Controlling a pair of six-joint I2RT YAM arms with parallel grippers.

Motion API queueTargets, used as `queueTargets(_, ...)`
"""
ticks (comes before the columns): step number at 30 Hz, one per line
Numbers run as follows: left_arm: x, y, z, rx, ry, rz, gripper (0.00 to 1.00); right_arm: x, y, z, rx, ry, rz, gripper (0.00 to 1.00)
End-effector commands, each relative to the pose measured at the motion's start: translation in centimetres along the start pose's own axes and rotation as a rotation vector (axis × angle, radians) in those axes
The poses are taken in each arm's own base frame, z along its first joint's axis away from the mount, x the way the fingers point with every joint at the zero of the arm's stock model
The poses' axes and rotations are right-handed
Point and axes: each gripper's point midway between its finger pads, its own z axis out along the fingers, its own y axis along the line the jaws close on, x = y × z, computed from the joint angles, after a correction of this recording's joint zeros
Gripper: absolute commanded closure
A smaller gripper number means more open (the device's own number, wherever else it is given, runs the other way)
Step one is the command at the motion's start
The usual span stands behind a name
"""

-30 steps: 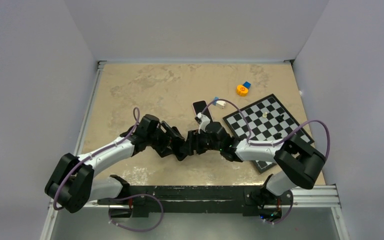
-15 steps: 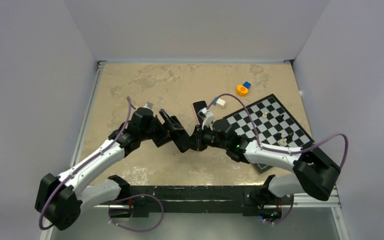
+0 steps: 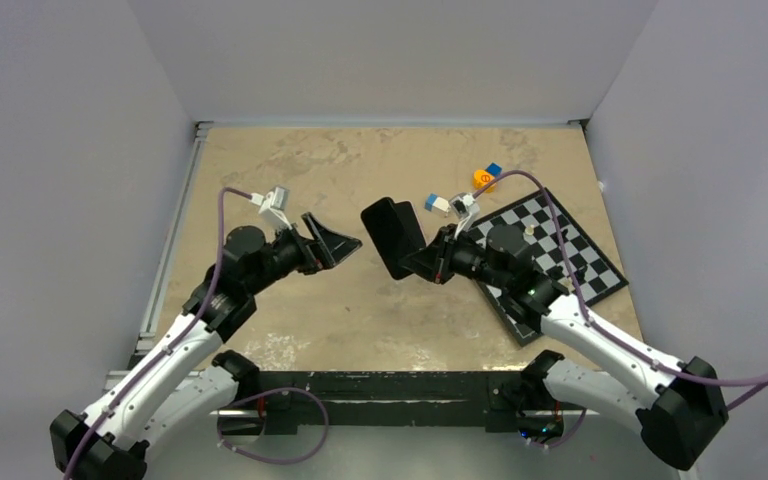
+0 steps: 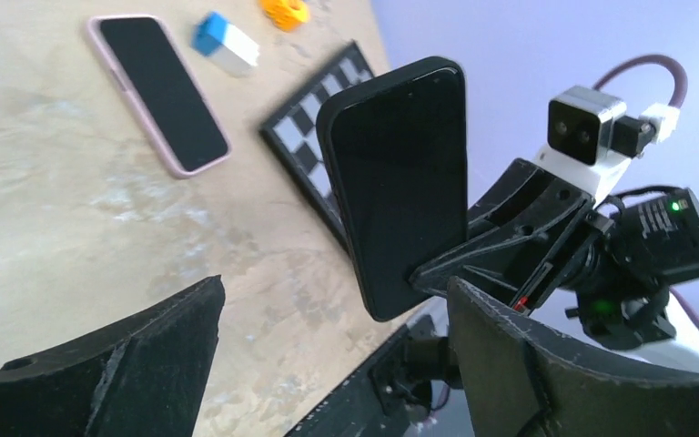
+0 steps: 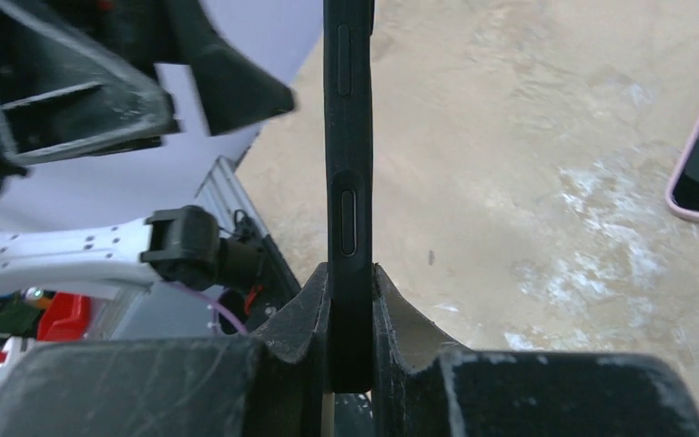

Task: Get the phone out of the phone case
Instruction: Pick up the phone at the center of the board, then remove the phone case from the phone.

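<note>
My right gripper (image 3: 432,262) is shut on the bottom end of a black phone in its black phone case (image 3: 394,236) and holds it tilted above the table. In the right wrist view the case's side with its buttons (image 5: 349,155) rises straight out of my right gripper (image 5: 350,278). My left gripper (image 3: 346,245) stands open a short way to the left of the phone and touches nothing. From the left wrist the phone's dark face (image 4: 405,182) shows beyond my left gripper (image 4: 332,293).
A second phone in a pink case (image 4: 157,91) lies flat on the table behind the held one. A chessboard (image 3: 550,250) with a few small pieces lies at the right. A white-and-blue block (image 3: 437,205) and an orange-and-blue toy (image 3: 485,178) sit near its far corner.
The two grippers were together low at mid-table. The right one has shut on the black phone and raised it. The left one has opened and risen too.
</note>
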Motion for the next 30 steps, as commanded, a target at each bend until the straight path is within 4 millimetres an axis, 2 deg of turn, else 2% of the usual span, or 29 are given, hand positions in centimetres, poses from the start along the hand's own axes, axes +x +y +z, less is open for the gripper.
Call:
queueTargets(1, -0.6, -6.0, -0.2, 0.363, -0.026, 0.042, 0.02, -4.3, 6.9, -2.5, -0.237, -0.093, -0.111, 1.0)
queueTargets(5, -1.2, -7.2, 0.2, 0.438, -0.048, -0.019, 0.04, -4.8, 9.6, -3.7, -0.376, -0.12, -0.117, 1.0)
queueTargets(8, -0.8, -7.9, 1.1, 0.517, -0.014, -0.083, 0.12, -5.0, 10.9, -4.4, -0.449, -0.141, -0.108, 1.0)
queueTargets(10, -1.0, -8.9, 1.0, 0.601, -0.022, -0.104, 0.14, -4.7, 11.7, -4.6, -0.506, -0.129, -0.094, 1.0)
queueTargets(12, -1.3, -10.2, 0.6, 0.686, -0.027, -0.113, 0.2, -4.5, 12.0, -4.5, -0.54, -0.116, -0.085, 1.0)
queueTargets(15, -1.9, -11.7, 0.2, 0.781, -0.025, -0.13, 0.37, -4.1, 12.0, -4.1, -0.554, -0.098, -0.07, 1.0)
queueTargets(18, -2.1, -11.7, 0.5, 0.784, -0.033, -0.143, 0.47, -4.0, 12.3, -3.9, -0.558, -0.1, -0.063, 1.0)
queueTargets(25, -2.5, -12.1, 0.3, 0.745, -0.037, -0.089, 0.89, -3.3, 11.4, -3.3, -0.519, -0.081, -0.066, 1.0)
queueTargets(26, -2.4, -12.2, 0.3, 0.731, -0.02, -0.082, 0.95, -2.9, 10.9, -3.1, -0.495, -0.06, -0.078, 0.9)
queueTargets(27, -2.4, -12.5, 0.1, 0.721, -0.005, -0.074, 1.0, -2.8, 10.7, -3.0, -0.473, -0.041, -0.112, 0.69)
queueTargets(29, -2.0, -12.7, -0.3, 0.707, 0.052, -0.045, 1.0, -2.3, 9.4, -2.9, -0.394, 0.011, -0.222, 0.4)
queueTargets(30, -1.6, -12.8, -0.5, 0.699, 0.099, -0.031, 1.0, -2.0, 8.6, -2.9, -0.339, 0.043, -0.265, 0.31)
